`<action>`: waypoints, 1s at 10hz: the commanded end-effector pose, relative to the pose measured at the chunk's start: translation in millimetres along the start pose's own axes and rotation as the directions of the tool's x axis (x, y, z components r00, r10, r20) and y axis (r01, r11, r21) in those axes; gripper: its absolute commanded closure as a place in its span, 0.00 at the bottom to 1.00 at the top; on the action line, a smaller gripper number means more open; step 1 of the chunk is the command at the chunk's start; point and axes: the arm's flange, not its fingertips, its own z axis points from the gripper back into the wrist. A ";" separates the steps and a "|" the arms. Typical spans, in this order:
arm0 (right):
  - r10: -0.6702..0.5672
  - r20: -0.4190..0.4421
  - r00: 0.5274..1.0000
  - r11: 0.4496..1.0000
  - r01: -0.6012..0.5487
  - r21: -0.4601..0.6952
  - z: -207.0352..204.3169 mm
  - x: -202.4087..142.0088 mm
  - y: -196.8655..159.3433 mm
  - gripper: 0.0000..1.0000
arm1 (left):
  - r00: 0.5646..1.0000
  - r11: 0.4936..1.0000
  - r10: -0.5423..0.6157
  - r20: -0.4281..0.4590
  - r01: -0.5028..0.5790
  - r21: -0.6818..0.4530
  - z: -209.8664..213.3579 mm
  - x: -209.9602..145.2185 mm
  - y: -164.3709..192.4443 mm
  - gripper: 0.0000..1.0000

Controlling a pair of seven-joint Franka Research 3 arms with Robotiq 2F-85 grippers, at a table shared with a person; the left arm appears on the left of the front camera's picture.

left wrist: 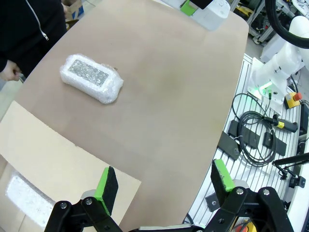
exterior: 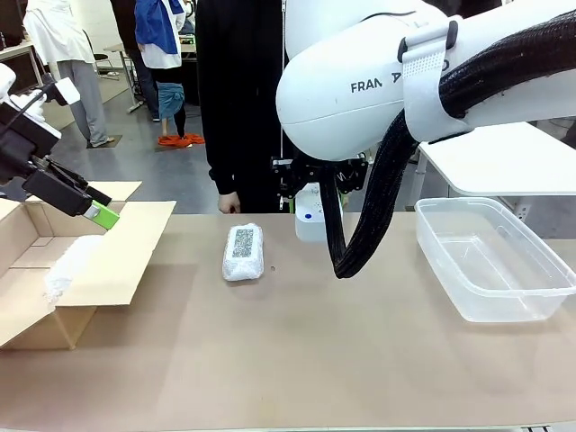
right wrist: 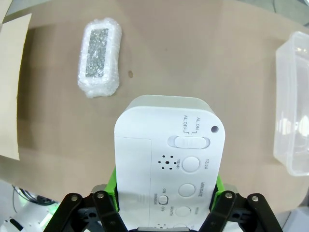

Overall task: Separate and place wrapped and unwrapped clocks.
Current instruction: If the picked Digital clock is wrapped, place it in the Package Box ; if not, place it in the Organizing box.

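**Bare clock in the right pincer, one bundle boxed, one on the counter**

A broad tan counter carried everything. A person in black clothing stood at its far edge. The white right arm reached in over the middle, a ribbed black cable hanging from it.

An open brown cardboard box sat at the robot's left end, one flap sticking out above the counter. A clear, rectangular plastic tub stood well apart at the right end.

One oblong bundle in crinkly whitish wrap with a dark speckled patch lay on the counter between box and tub, touching neither. A second whitish wrapped bundle lay inside the box.

The bare, smooth white plastic clock with rounded corners was above the counter near the far edge, between the speckled bundle and the tub. Its switches and printed labels faced the wrist camera.

The right pincer was clamped on that clock, a green pad pressed against each side. The left pincer hovered over the box flap with its jaws spread wide and nothing between them.
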 end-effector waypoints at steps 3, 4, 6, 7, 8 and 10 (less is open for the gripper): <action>0.010 0.005 1.000 1.000 -0.010 0.011 2.9 1.8 -1.8 0.42 | 1.000 1.000 0.006 0.011 -0.006 -0.011 0.9 -0.2 -0.9 0.00; 0.010 0.005 1.000 1.000 -0.010 0.011 2.9 1.8 -1.8 0.42 | 1.000 1.000 0.006 0.011 -0.006 -0.011 0.9 -0.2 -0.9 0.00; 0.010 0.005 1.000 1.000 -0.010 0.011 2.9 1.8 -1.8 0.42 | 1.000 1.000 0.006 0.011 -0.006 -0.011 0.9 -0.2 -0.9 0.00; 0.010 0.005 1.000 1.000 -0.010 0.011 2.9 1.8 -1.8 0.42 | 1.000 1.000 0.006 0.011 -0.006 -0.011 0.9 -0.2 -0.9 0.00; 0.000 0.000 1.000 1.000 0.000 0.000 0.0 0.0 0.1 0.20 | 1.000 1.000 0.006 0.011 -0.006 -0.011 0.9 -0.2 -0.9 0.00; -0.273 -0.003 0.962 0.962 0.273 0.017 45.5 56.6 -85.8 0.20 | 1.000 1.000 0.006 0.011 -0.006 -0.011 0.9 -0.2 -0.9 0.00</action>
